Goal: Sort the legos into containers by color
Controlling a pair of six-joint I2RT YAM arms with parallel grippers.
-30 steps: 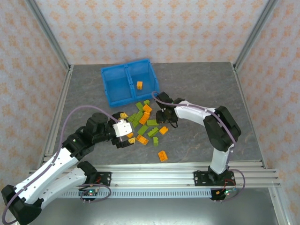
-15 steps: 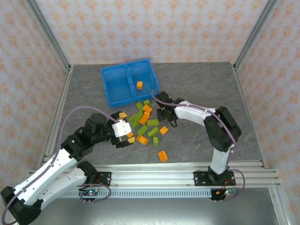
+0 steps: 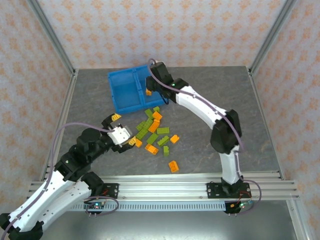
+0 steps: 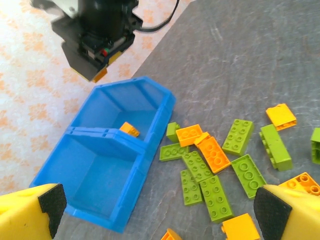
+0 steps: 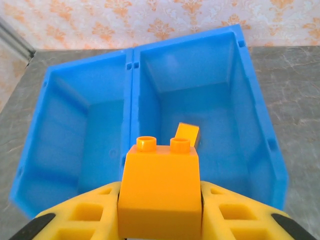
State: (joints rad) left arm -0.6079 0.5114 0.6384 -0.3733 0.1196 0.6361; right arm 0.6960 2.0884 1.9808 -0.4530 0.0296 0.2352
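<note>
We see the right gripper (image 3: 150, 86) reaching out over the blue bin (image 3: 116, 96), which stands towards the table's (image 3: 215, 95) far edge, left of its middle. Its jaws are closed tight on an orange brick (image 5: 159, 189), pinched by its two sides with the studs up and raised above the bin rather than resting in it. From above, the gripper hangs over the right compartment (image 5: 215, 85), close to the central wall (image 5: 131, 100). On the floor of that compartment lies a second orange piece (image 5: 187, 134), apart from the held one. The left gripper (image 3: 124, 129) sits high over the table's left half, towards the near edge, with its jaws spread wide and nothing between them; its yellow fingertips (image 4: 31, 206) frame the wrist view from either bottom corner. The rest of the legos (image 3: 155, 131), orange and olive-green mixed, lie scattered around the middle of the table, on the near side of the bin, some touching and some on their own. One lone orange lego (image 3: 173, 166) lies apart from them, closer to the near edge.
</note>
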